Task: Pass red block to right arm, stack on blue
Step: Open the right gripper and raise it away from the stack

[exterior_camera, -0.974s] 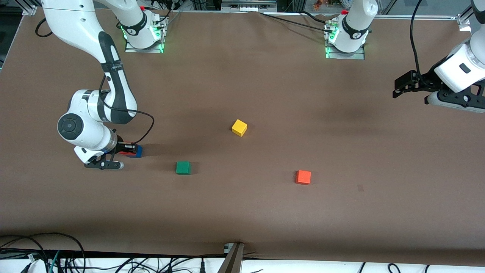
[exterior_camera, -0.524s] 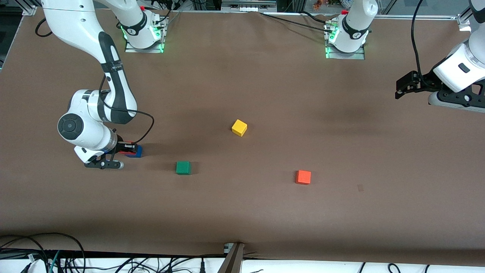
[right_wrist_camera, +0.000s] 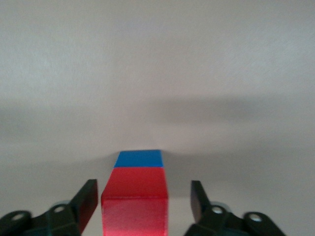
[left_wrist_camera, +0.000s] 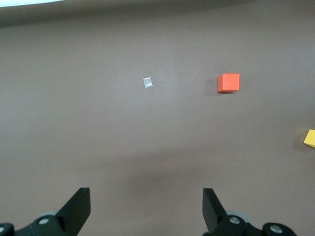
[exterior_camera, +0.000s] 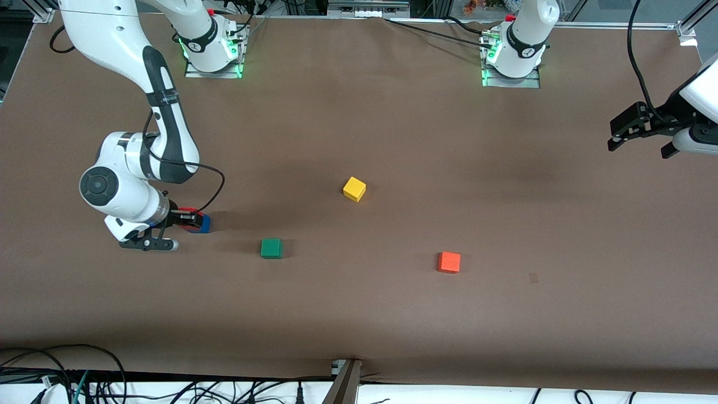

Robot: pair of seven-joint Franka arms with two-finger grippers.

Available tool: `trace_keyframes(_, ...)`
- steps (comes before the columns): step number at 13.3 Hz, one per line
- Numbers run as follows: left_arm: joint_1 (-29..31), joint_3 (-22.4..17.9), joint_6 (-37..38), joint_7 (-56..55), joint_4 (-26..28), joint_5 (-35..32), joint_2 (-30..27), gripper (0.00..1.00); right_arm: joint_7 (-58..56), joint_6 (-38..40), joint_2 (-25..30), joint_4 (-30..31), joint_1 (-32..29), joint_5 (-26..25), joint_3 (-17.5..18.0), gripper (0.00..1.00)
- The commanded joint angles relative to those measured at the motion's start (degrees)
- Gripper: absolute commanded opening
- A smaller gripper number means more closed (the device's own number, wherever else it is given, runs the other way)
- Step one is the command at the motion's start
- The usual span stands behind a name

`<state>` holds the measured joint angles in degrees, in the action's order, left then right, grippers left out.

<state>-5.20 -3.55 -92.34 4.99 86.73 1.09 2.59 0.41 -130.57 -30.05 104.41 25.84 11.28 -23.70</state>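
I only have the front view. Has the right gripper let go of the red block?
Observer: Yes. The right wrist view shows the right gripper open, with gaps between its fingers and the red block.
Operator: Is blue lined up with it?
Observer: The blue block shows at the red one's edge, roughly centred on it.
Operator: And the left gripper?
Observer: The left gripper is open and empty over bare table.

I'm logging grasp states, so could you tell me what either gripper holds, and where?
Nothing: the right gripper stands open around the small red cube on the blue cube; the left gripper is open, empty.
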Motion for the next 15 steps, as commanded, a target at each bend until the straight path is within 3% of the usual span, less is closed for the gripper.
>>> trace_keyframes(1,0.4,0.2,0.8,-0.1,-2.4,-0.7,2.6,1.00,0.0,1.7,3.6,-1.7,-0.1,-1.0,-0.9,1.00)
trace_keyframes(3,0.4,0.4,1.0,-0.7,-2.2,-0.7,2.6,1.00,-0.1,5.4,5.4,-5.7,-0.1,-1.0,-1.9,1.00)
trace_keyframes(8,2.5,0.0,1.2,0.0,-1.6,-0.8,3.4,1.00,-0.2,31.5,5.6,-24.4,-0.4,-0.8,-4.6,1.00)
trace_keyframes(13,2.5,0.7,1.4,-0.2,-1.8,-0.8,3.6,1.00,-2.3,49.5,6.1,-35.4,-0.8,-0.9,-6.8,1.00)
trace_keyframes(15,2.5,0.7,1.4,-0.1,-1.7,-0.8,3.7,1.00,-1.6,53.2,9.5,-35.8,-0.9,-0.9,-5.8,1.00)
